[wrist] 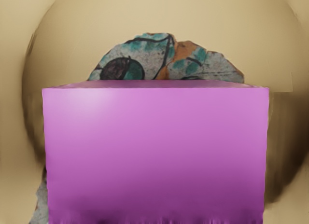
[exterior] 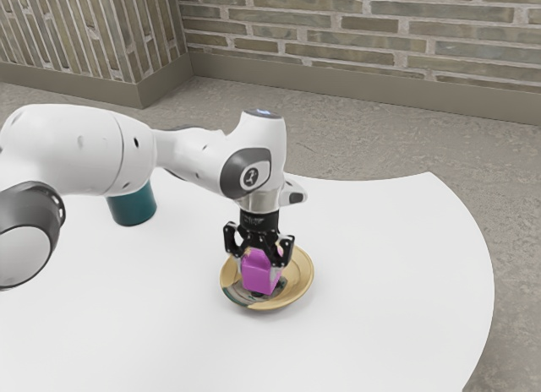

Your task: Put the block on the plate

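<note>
1. The jaws of our gripper (exterior: pixel 261 272) are clamped on the purple block (exterior: pixel 261 279), pointing downward.
2. We have the block over the plate (exterior: pixel 304 278); we cannot tell whether it touches.
3. In our wrist view, a teal-and-grey patterned patch (wrist: pixel 145 52) shows past the block, against the plate's tan surface.
4. The plate sits on our white tabletop (exterior: pixel 389 248).
5. Toward the exterior view's left, a teal cylinder (exterior: pixel 133 208) stands partly behind our arm (exterior: pixel 84 151).

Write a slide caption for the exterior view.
Franka arm with its black gripper holding a magenta block over a tan plate on a white table.
</note>
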Robot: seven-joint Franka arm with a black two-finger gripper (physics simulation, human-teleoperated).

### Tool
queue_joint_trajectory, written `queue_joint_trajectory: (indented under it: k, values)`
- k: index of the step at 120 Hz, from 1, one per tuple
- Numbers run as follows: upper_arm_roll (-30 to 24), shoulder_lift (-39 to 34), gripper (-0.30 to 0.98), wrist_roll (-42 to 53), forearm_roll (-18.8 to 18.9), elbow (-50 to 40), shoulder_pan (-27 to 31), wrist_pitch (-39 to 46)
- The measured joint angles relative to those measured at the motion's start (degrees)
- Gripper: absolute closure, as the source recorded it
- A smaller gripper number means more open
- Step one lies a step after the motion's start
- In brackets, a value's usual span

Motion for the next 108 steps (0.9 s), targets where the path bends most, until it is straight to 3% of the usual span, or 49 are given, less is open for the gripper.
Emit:
queue_joint_trajectory:
  k: [31,84,108]
  values:
    - [0.49,-1.62,0.07,-0.63,0.77,0.29,0.08,-0.38]
    - [1.16,-9.87,0.01,0.01,1.92,0.12,-0.45,-4.04]
    - [0.72,-14.87,0.0,0.62,7.47,3.3,-1.3,-9.17]
